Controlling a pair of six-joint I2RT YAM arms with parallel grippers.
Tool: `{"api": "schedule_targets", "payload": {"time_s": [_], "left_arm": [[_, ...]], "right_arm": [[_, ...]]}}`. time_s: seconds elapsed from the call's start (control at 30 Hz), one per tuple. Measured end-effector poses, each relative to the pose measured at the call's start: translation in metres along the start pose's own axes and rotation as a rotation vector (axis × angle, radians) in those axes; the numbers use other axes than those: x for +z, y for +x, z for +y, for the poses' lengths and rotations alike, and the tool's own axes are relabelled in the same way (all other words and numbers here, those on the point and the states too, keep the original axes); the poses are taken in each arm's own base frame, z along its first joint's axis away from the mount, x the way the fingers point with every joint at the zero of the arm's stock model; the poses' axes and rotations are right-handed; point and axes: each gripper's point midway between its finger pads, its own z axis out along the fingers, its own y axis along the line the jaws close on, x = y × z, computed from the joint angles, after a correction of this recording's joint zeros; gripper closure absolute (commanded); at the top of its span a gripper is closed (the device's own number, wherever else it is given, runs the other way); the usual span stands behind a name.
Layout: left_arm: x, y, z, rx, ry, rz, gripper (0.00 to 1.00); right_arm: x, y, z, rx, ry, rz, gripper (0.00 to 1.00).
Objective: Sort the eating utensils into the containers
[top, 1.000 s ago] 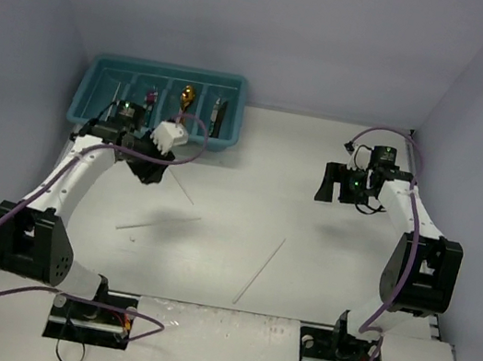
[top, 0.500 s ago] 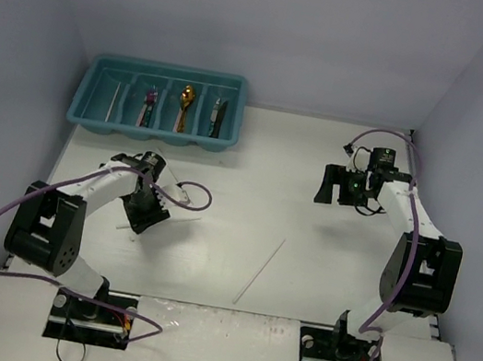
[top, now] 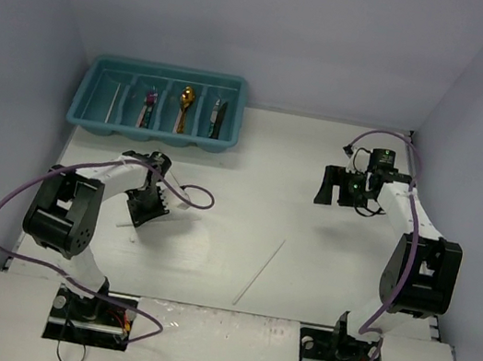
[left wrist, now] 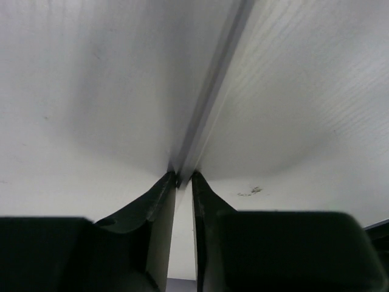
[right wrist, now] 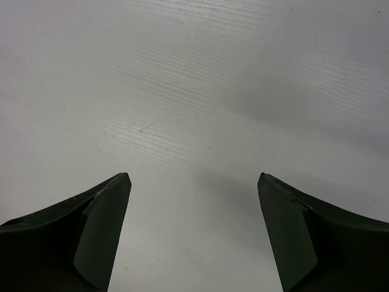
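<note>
1. The left claw (left wrist: 184, 176) is down at the white tabletop (top: 250, 182), on the near left side and in front of the tray.
2. Its two dark fingers are drawn in to a narrow slit, and a thin white chopstick (left wrist: 213, 91) runs between the tips, pinched there.
3. From the left wrist view, this chopstick stretches away from the claw along the tabletop surface. Whether it is lifted clear of the surface cannot be told.
4. A second white chopstick (top: 259, 272) lies loose on the tabletop near the middle. It is angled from near-left to far-right and sits well apart from both claws.
5. The right claw (right wrist: 194, 176) is spread wide, with nothing between its fingers. It hangs above bare tabletop on the far right side.
6. The teal plastic rectangular cutlery tray (top: 163, 70) sits at the far left corner of the tabletop.
7. Its four long compartments run side by side.
8. A gold spoon (top: 186, 101) lies in the third compartment from the left.
9. A dark slim piece (top: 217, 118) lies in the rightmost compartment.
10. The pieces in the two left compartments are too small to identify.
</note>
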Motion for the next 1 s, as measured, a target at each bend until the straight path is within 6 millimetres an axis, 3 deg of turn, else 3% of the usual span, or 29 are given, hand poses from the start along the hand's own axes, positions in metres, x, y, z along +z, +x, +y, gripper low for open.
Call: {"api": "schedule_targets", "payload": {"time_s": [0.1, 0.4, 0.53, 0.7, 0.87, 0.93, 1.0], "left_arm": [[0.0, -0.003, 0.004, 0.005, -0.004, 0.003, 1.0], [-0.002, -0.006, 0.0, 0.002, -0.005, -0.022, 1.0], [-0.02, -0.015, -0.009, -0.008, -0.007, -0.1, 1.0], [-0.081, -0.041, -0.008, -0.038, -0.075, -0.283, 1.0], [-0.16, -0.073, 0.021, -0.106, -0.168, -0.511, 1.0], [-0.186, -0.078, 0.051, -0.194, -0.181, -0.574, 1.0], [-0.207, -0.077, 0.098, -0.305, -0.214, -0.63, 1.0]], "right_arm": [[0.0, 0.0, 0.0, 0.0, 0.0, 0.0, 0.17], [0.0, 0.0, 0.0, 0.0, 0.0, 0.0, 0.17], [0.0, 0.0, 0.0, 0.001, 0.0, 0.0, 0.17], [0.0, 0.0, 0.0, 0.0, 0.0, 0.0, 0.17], [0.0, 0.0, 0.0, 0.0, 0.0, 0.0, 0.17], [0.0, 0.0, 0.0, 0.001, -0.001, 0.0, 0.17], [0.0, 0.0, 0.0, 0.0, -0.001, 0.0, 0.18]]}}
